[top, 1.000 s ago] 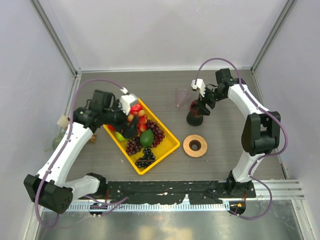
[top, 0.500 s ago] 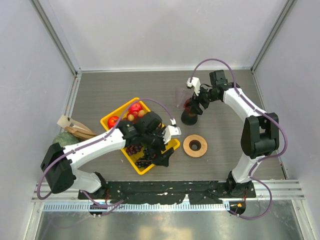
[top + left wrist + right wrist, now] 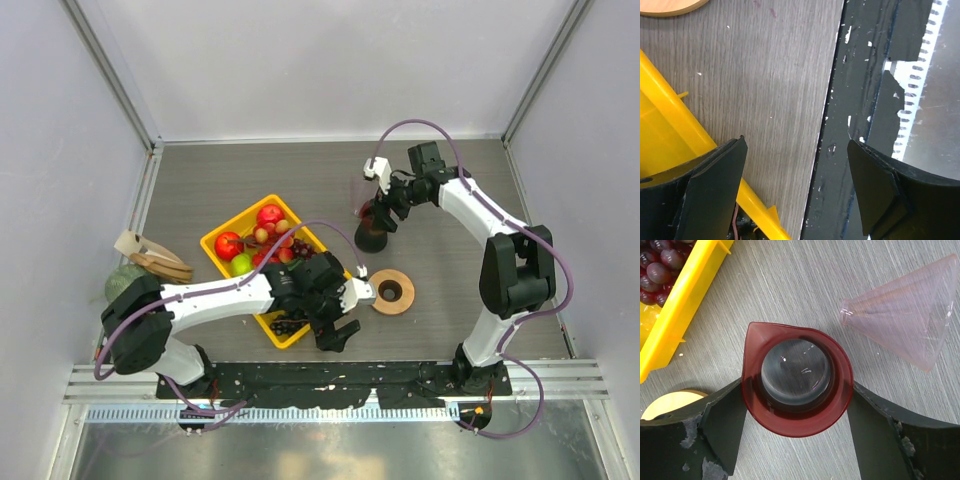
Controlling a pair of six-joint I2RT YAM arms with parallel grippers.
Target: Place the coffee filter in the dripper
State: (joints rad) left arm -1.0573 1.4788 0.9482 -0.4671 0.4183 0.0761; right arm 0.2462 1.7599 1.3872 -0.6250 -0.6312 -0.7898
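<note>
Dripper cone (image 3: 900, 325) lies tipped; right fingers (image 3: 722, 427), arm bent inward, clasp red cup (image 3: 795, 430); left fingers (image 3: 715, 190) spread.

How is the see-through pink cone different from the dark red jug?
The see-through pink plastic cone lies tipped on its side; the dark red round jug stands upright, mouth up. The cone is pale and clear; the jug's rim is deep red. The jug sits between the right end effector's fingers; the cone lies free. Both rest on the grey wood-grain table.
</note>
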